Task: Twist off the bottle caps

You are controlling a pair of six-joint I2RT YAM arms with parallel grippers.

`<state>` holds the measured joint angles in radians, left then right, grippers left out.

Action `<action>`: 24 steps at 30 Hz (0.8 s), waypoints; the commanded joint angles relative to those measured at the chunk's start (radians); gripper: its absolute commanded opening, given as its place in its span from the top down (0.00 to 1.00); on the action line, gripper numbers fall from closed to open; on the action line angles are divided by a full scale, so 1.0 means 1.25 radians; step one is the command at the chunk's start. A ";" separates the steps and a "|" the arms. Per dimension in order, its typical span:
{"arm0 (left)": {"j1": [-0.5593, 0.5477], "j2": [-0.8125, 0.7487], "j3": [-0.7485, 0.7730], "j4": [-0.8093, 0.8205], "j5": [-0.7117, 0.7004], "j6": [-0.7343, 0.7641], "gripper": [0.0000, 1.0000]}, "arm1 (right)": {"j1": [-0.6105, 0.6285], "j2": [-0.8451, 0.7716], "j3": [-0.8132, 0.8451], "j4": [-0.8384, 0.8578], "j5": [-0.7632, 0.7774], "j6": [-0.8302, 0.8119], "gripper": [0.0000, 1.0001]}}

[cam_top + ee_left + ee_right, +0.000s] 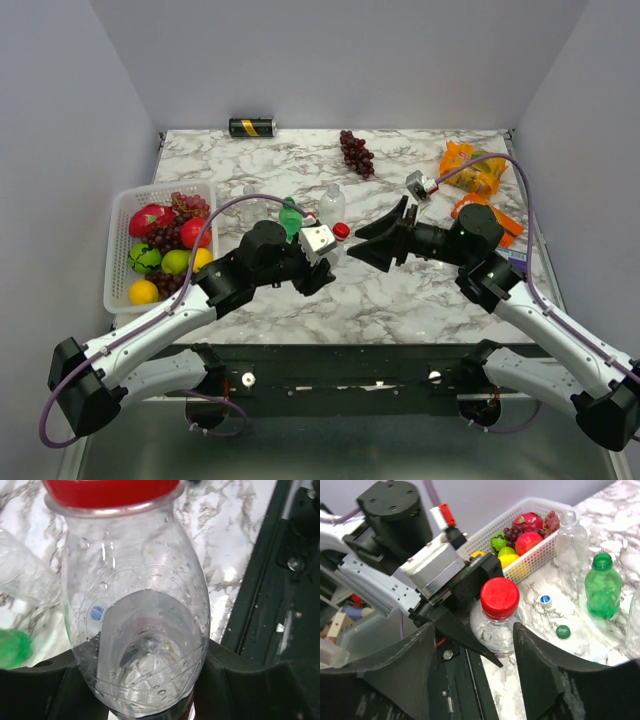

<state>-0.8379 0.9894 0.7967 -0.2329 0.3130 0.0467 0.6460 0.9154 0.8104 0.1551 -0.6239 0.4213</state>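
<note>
My left gripper is shut on a clear bottle with a red cap and holds it by the body. My right gripper is open, and its fingers are just short of the red cap. A translucent green bottle stands open, with a green cap and a blue cap loose on the table. A clear bottle stands open by the basket. Another clear bottle stands behind the held one.
A white basket of fruit sits at the left. Dark grapes and a black-and-gold can lie at the back. An orange snack bag lies at the back right, behind my right arm.
</note>
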 commanded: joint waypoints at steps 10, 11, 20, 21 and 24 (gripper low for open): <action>-0.002 0.027 0.029 -0.015 -0.084 -0.015 0.63 | 0.029 0.081 0.024 0.065 0.089 0.083 0.36; -0.001 0.029 0.031 -0.016 -0.080 -0.017 0.63 | 0.029 0.087 0.027 0.067 0.083 0.083 0.36; -0.005 0.045 0.034 -0.021 -0.066 -0.017 0.63 | 0.043 0.128 0.047 0.072 0.093 0.062 0.36; -0.006 0.048 0.035 -0.020 -0.065 -0.018 0.63 | 0.043 0.128 0.052 0.070 0.094 0.058 0.36; -0.006 0.054 0.035 -0.021 -0.065 -0.017 0.63 | 0.044 0.133 0.060 0.066 0.097 0.051 0.37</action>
<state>-0.8394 1.0451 0.8078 -0.2779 0.2218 0.0292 0.6834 1.0767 0.8360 0.2104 -0.5095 0.5064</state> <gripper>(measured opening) 0.609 0.640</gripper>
